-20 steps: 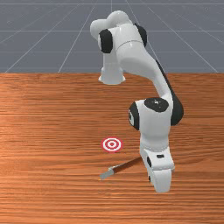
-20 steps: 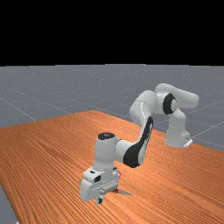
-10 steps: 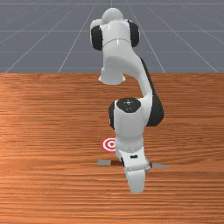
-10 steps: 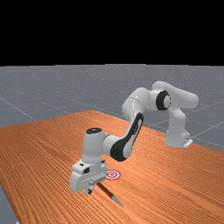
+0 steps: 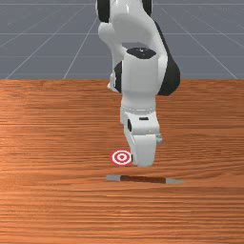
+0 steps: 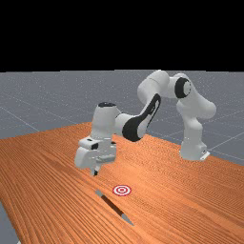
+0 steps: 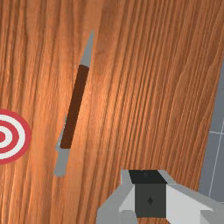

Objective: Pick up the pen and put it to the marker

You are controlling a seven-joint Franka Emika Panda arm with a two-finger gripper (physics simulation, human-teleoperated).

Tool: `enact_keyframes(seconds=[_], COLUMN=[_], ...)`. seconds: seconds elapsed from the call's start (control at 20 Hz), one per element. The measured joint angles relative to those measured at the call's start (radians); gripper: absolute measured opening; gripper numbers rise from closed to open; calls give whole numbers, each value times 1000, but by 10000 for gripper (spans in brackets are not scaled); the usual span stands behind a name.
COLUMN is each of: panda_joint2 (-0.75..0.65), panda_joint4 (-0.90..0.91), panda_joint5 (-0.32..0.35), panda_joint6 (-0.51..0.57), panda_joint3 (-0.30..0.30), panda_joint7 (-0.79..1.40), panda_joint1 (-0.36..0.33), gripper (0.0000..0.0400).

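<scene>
Grey at both ends and dark brown between, the pen [image 5: 143, 179] lies flat on the wooden tabletop [image 5: 43, 143]. In the front view its blunt end is at the left and its pointed tip at the right, the tip a little nearer. The marker [image 5: 121, 157], red and white rings round a red centre, is on the far side of the pen, near its left part and apart from it. Right of the marker, on the far side of the pen, is the white hand [image 5: 144, 147] of the arm [image 5: 139, 78].

In the far view, the end effector [image 6: 96, 172] hangs at the left, raised over the tabletop and above the pen's blunt end, touching nothing. I cannot tell whether it is open or closed, but the pen is not in it. From that blunt end the pen slants nearer and to the right. The marker is farther off, just beside the pen, and the arm's white base [image 6: 193, 143] stands well apart at the far view's right.

The wrist view shows a thin grey clip [image 7: 62, 133] along the brown, by the blunt end.
</scene>
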Motion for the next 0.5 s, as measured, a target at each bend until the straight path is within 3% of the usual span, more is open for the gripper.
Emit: enact_keyframes(seconds=[0.05, 0.25, 0.3, 0.35, 0.4, 0.5], panda_joint2=[-2, 48, 53, 36, 24, 8], panda_joint4=[-5, 87, 87, 58, 38, 13], panda_joint5=[48, 20, 49, 34, 19, 1], panda_joint6=[11, -34, -20, -12, -9, -4], panda_joint3=[17, -6, 47, 38, 30, 11], panda_joint7=[46, 206, 128, 141, 140, 162], panda_joint1=[-12, 107, 94, 112, 121, 132], gripper=[0, 0, 157, 252, 310, 367])
